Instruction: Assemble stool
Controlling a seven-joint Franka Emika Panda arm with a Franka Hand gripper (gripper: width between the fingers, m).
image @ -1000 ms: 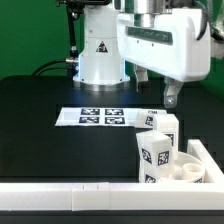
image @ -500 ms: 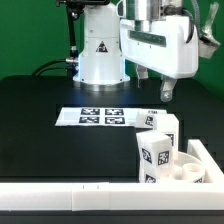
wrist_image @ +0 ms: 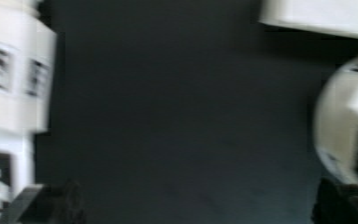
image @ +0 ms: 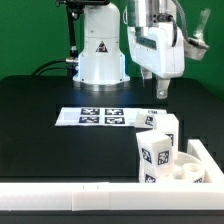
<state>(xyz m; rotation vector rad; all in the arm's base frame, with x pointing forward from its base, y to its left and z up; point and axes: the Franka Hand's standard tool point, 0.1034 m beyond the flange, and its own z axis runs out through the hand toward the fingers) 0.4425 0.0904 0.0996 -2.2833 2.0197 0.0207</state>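
Observation:
The stool's parts are clustered at the front of the exterior view's right. A tagged white leg (image: pixel 155 152) stands upright, with the round ring-like seat (image: pixel 186 172) lying just beside it. More tagged legs (image: pixel 160 124) stand behind them. My gripper (image: pixel 160 91) hangs above and behind this cluster, open and empty. In the wrist view, only bare black table shows between the gripper (wrist_image: pixel 190 206) fingertips. Tagged legs (wrist_image: pixel 9 75) lie to one side and the rounded seat (wrist_image: pixel 352 130) to the other.
The marker board (image: pixel 100 117) lies flat on the black table near the middle. A long white edge bar (image: pixel 70 196) runs along the front, and another (image: pixel 207 155) stands at the exterior view's right. The robot base (image: pixel 100 50) stands at the back.
The hand has turned and drifted toward the exterior view's back, sinking slightly. The jaws stay open and the stool parts have not moved.

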